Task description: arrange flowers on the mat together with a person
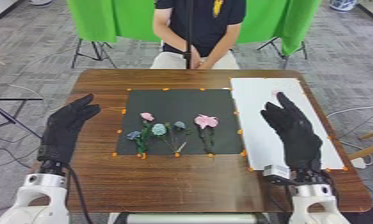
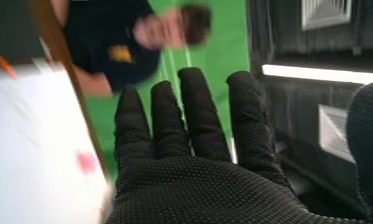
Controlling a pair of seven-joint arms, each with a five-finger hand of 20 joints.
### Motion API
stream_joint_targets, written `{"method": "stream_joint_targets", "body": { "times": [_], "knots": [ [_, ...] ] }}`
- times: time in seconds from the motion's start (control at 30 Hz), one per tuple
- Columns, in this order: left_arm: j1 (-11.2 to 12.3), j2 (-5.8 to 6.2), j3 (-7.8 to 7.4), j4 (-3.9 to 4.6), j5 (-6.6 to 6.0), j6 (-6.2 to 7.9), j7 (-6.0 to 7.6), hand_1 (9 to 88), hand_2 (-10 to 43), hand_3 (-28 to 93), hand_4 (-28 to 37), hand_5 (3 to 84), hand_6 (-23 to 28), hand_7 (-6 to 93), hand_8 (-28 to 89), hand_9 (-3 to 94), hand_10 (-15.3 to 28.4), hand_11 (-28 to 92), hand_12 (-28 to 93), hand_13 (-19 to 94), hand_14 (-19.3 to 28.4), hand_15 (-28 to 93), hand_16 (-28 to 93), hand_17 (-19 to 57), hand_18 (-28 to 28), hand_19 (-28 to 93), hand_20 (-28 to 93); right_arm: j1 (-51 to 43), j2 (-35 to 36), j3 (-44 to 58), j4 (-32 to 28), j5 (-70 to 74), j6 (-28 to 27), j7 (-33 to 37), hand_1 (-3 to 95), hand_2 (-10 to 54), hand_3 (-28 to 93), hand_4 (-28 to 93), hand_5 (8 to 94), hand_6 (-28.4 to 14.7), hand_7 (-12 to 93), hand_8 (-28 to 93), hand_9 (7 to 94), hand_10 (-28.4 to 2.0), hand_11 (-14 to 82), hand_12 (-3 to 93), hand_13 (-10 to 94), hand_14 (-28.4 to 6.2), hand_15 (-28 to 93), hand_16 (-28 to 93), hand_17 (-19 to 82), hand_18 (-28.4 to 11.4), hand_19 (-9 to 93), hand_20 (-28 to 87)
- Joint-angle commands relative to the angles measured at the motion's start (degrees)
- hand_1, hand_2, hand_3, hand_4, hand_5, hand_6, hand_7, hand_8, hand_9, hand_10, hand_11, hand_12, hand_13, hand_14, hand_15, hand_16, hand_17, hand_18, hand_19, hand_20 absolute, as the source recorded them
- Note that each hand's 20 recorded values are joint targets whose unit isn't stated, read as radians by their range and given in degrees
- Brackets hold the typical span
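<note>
Flowers [image 1: 205, 121], perhaps five, on dark mat [image 1: 169, 102]

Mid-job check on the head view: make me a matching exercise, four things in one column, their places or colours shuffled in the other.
Things:
1. left hand
2. right hand
3. rightmost flower
4. mat

Places or colours:
A. over the white sheet
B. left of the mat
C. dark
D. pink

Right pairs: 1-B, 2-A, 3-D, 4-C

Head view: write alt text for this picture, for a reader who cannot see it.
Artificial-looking flowers lie on a dark mat on a wooden table, between a robot's open black left hand and right hand, the right over a white sheet.
</note>
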Motion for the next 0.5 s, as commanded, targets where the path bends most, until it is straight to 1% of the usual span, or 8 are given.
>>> {"method": "stream_joint_targets", "body": {
  "times": [0.03, 0.1, 0.27, 0.3, 0.4, 0.5],
  "knots": [
    [0.8, -0.34, 0.48, -0.09, 0.02, 0.14, -0.05, 24.8, 4.7, 62, -24.1, 47.2, 4.9, 10.3, -5, 45.0, 14.3, 21, 16, 32, 17.4, 15, 5, 1.7, 12.0, 6, 15, -2.7, 0.7, -1.4, -1.2, -1.9, 3.5, -1.6, 6.8, -0.5, 82, -19, 36.0, 1.6, 12, -11, 40.3, -14.2, 3.8, 10.1, 30, -11.5, 8, 12, 19, -12.1, 2, 28],
    [0.8, -0.22, 0.38, -0.08, 0.08, 0.06, -0.01, 24.8, 4.7, 62, -24.2, 47.3, 4.9, 10.3, -6, 45.0, 14.3, 21, 16, 32, 17.4, 15, 5, 1.7, 12.0, 6, 15, -2.7, 0.5, -1.5, -1.2, -1.8, 3.9, -1.8, 6.7, -0.4, 82, -20, 35.9, 1.6, 12, -11, 40.1, -14.1, 3.9, 10.0, 30, -11.3, 8, 12, 19, -11.9, 1, 28],
    [1.3, -0.51, 0.07, -0.27, 0.11, 0.09, -0.13, 24.8, 4.6, 62, -24.1, 47.3, 4.9, 10.4, -6, 45.1, 14.2, 21, 16, 32, 17.4, 15, 5, 1.7, 12.0, 6, 15, -3.2, 0.4, -1.2, -1.6, -1.8, 3.9, -1.8, 6.5, -0.3, 82, -20, 35.5, 1.3, 12, -11, 40.2, -14.1, 4.0, 9.9, 29, -10.9, 8, 11, 19, -11.3, 1, 28],
    [1.2, -0.46, 0.15, -0.22, 0.15, 0.16, -0.03, 24.9, 4.6, 62, -24.1, 47.3, 4.8, 10.4, -6, 45.1, 14.2, 21, 16, 32, 17.4, 15, 5, 1.7, 12.0, 6, 15, -3.2, 0.4, -1.2, -1.7, -1.6, 4.3, -1.7, 6.4, -0.2, 82, -20, 35.5, 1.3, 12, -11, 40.2, -14.1, 4.0, 9.8, 29, -10.8, 8, 11, 19, -11.2, 1, 27],
    [0.3, -0.25, 0.11, 0.09, 0.28, -0.43, -0.05, 24.9, 4.5, 62, -24.0, 47.3, 4.7, 10.4, -6, 45.1, 14.2, 21, 16, 32, 17.4, 15, 5, 1.7, 12.0, 6, 15, -3.2, 0.2, -0.9, -2.1, -1.4, 4.4, -1.9, 6.0, -0.2, 82, -20, 35.1, 1.1, 11, -11, 40.0, -14.0, 3.9, 9.8, 29, -10.8, 8, 10, 19, -11.1, 1, 27],
    [0.6, 0.02, -0.13, -0.1, 0.16, -0.12, 0.22, 24.9, 4.5, 62, -24.1, 47.3, 4.7, 10.5, -6, 45.1, 14.2, 21, 16, 32, 17.4, 15, 5, 1.7, 12.0, 6, 15, -3.1, 0.7, -0.8, -2.6, -1.2, 4.1, -1.8, 6.0, 0.0, 82, -20, 34.9, 1.0, 11, -10, 40.1, -14.0, 4.0, 9.8, 29, -10.8, 8, 10, 19, -11.1, 1, 27]
  ]
}}
